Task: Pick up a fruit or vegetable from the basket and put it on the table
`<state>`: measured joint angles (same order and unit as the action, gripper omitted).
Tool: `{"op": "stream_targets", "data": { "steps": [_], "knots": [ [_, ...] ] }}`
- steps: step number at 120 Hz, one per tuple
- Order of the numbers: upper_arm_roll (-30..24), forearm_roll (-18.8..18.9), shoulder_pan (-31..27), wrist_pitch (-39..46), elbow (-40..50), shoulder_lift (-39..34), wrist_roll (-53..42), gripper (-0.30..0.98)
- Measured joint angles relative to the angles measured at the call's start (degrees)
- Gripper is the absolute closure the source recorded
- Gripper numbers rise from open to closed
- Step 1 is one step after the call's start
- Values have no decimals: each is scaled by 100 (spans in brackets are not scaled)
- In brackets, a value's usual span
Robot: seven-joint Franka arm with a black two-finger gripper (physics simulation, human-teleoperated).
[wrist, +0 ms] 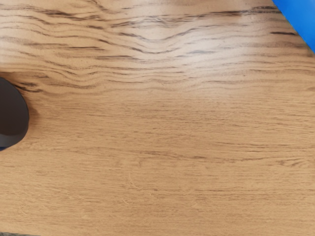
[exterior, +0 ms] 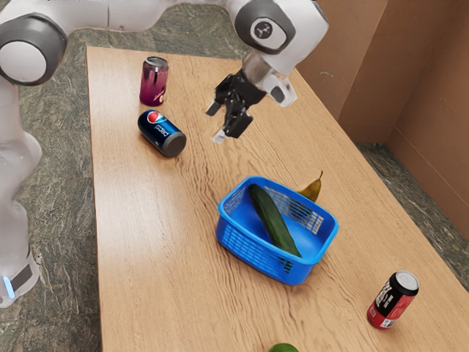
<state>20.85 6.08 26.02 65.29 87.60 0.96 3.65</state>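
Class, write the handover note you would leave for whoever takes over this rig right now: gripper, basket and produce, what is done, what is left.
Gripper: open and empty, raised above the table, between the fallen Pepsi can and the basket.
Produce: cucumber inside the basket; pear behind the basket's far rim, its lower part hidden, seemingly outside on the table.
Done: unconfirmed. These pictures don't show whether the pear came from the basket.
Left: check that; if it didn't, the cucumber still needs lifting out and setting on the table, probably best on bare wood away from the cans.
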Motion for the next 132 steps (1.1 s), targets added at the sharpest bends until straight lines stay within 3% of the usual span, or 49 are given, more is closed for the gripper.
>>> {"op": "stream_targets", "data": {
  "steps": [24, 47, 97, 132],
  "knots": [
    [51, 98, 1060, 1460, 225, 21, 203, 0],
    [356, 316, 2208, 2006, 251, 134, -1385, 0],
    [412, 173, 1596, 2378, 656, 175, -3939, 0],
    [431, -119, 2338, 2624, 918, 155, -5158, 0]
  ]
}}
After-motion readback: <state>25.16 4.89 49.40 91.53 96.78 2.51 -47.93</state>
